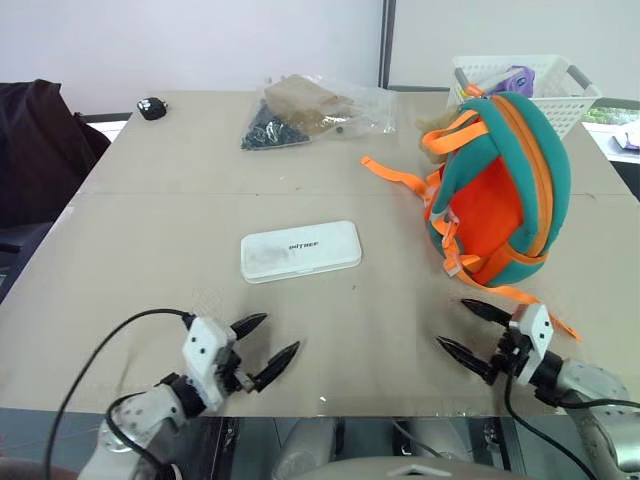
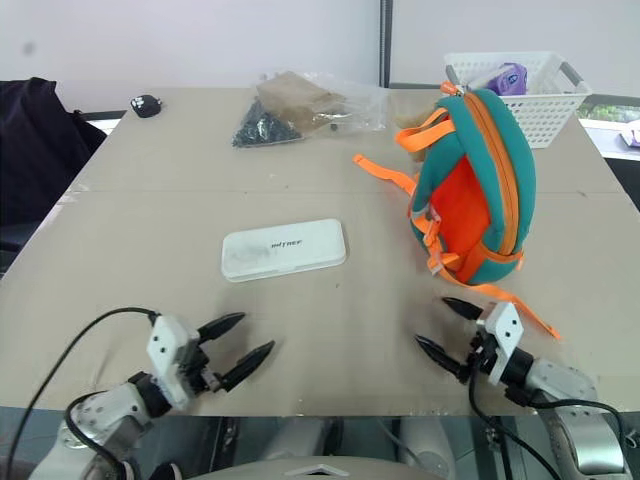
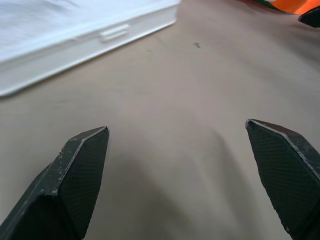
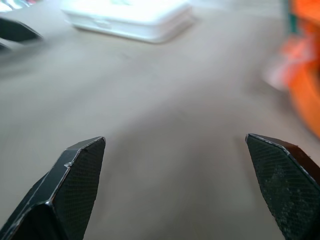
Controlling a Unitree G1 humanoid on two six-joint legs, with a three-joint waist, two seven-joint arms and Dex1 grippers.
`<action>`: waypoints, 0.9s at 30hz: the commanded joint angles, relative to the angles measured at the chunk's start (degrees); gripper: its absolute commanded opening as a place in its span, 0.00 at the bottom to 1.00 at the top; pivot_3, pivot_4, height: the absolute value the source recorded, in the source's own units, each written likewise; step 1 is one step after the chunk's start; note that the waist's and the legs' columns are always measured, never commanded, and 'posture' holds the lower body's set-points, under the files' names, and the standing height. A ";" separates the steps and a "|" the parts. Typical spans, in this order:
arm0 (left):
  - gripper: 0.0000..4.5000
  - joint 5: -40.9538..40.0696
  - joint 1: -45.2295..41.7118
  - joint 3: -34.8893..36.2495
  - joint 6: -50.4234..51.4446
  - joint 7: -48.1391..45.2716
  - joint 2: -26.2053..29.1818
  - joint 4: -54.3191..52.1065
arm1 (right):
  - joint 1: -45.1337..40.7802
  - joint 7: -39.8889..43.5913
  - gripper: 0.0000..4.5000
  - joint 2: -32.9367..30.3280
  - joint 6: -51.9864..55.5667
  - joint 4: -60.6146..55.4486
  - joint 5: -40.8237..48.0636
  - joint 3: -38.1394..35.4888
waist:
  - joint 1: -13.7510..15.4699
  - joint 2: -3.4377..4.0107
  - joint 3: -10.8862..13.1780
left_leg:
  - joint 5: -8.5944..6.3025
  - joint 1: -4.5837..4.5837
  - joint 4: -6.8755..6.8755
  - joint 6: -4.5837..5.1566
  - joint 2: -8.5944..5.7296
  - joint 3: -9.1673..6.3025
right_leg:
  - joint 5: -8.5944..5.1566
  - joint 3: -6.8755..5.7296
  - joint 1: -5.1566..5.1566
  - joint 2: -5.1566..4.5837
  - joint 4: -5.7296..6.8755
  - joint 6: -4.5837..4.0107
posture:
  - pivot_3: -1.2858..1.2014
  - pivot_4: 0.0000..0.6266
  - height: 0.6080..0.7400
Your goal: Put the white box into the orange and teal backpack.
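Observation:
The white box (image 1: 300, 251) lies flat near the middle of the tan table (image 1: 160, 210), dark lettering on its lid; it is also in the left wrist view as white box (image 3: 75, 35) and in the right wrist view as white box (image 4: 130, 17). The orange and teal backpack (image 1: 500, 190) stands upright at the right, orange straps trailing onto the table. My left gripper (image 1: 266, 345) hovers open near the front edge, short of the box. My right gripper (image 1: 465, 330) is open just in front of the backpack's lower strap. Nothing sits between either pair of fingers.
A clear plastic bag (image 1: 310, 110) with dark and brown contents lies at the back centre. A white perforated basket (image 1: 530, 85) stands behind the backpack. A small black object (image 1: 152, 107) sits at the back left. A dark chair (image 1: 35, 150) is beside the table's left edge.

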 commanded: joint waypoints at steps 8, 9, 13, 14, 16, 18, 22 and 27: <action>1.00 -30.24 -8.46 20.78 25.33 -5.84 12.48 12.45 | -19.64 -13.83 0.99 7.73 19.53 -2.77 -1.08 7.76 | -0.36 -0.04 0.09 | 0.02 -0.04 0.04 -0.03 -0.02 -0.07 | 0.00 -0.10 -0.15 0.05 0.09 -0.01 | 0.52 0.24 1.00; 1.00 -30.58 -11.28 21.17 27.22 -5.30 13.70 16.46 | -22.53 -15.01 0.99 9.49 19.39 -0.87 -2.10 8.37 | -0.36 -0.04 0.09 | 0.02 -0.04 0.04 -0.04 -0.04 -0.08 | 0.00 -0.15 -0.16 0.05 0.12 -0.01 | 0.52 0.24 1.00; 1.00 -28.00 -19.35 18.54 31.50 -7.51 17.47 26.88 | -30.42 -20.82 0.87 14.86 18.45 6.41 -6.02 8.35 | -0.71 -0.11 0.05 | 0.09 -0.04 0.08 -0.15 -0.18 -0.11 | 0.01 -0.29 -0.31 0.06 0.35 -0.01 | 0.52 0.24 1.00; 1.00 -26.81 -20.84 17.20 31.59 -9.30 18.34 28.39 | -32.19 -22.59 0.80 15.72 17.77 8.47 -7.87 8.49 | -0.88 -0.14 0.03 | 0.09 -0.08 0.08 -0.15 -0.21 -0.11 | 0.01 -0.28 -0.36 0.06 0.35 -0.01 | 0.52 0.24 1.00; 1.00 -24.89 -23.25 15.12 31.71 -11.65 19.43 30.78 | -34.57 -25.08 0.60 16.84 16.39 11.55 -10.97 8.87 | -1.27 -0.13 0.04 | 0.09 -0.15 0.06 -0.15 -0.30 -0.10 | 0.01 -0.27 -0.47 0.04 0.35 -0.01 | 0.52 0.24 1.00; 1.00 -23.56 -27.19 12.39 33.70 -13.27 20.40 34.55 | -36.77 -26.59 0.36 17.36 14.66 14.95 -14.28 9.91 | -1.51 -0.13 0.04 | 0.09 -0.23 0.05 -0.15 -0.34 -0.08 | 0.01 -0.27 -0.57 -0.06 0.34 -0.01 | 0.52 0.24 1.00; 1.00 -22.34 -39.03 5.97 43.55 -15.23 21.36 44.52 | -39.44 -25.62 0.01 17.42 11.96 20.58 -20.42 14.78 | -1.74 -0.17 0.04 | 0.16 -0.25 0.06 -0.26 -0.33 -0.13 | 0.01 -0.33 -0.64 -0.01 0.46 -0.01 | 0.52 0.24 1.00; 1.00 -17.53 -52.01 -0.68 50.65 -14.17 19.11 55.71 | -41.95 -25.54 0.01 20.05 9.27 26.63 -24.43 18.07 | -3.14 -0.19 0.02 | 0.19 -0.26 0.10 -0.29 -0.37 -0.19 | 0.02 -0.33 -0.68 -0.03 0.60 -0.01 | 0.52 0.24 1.00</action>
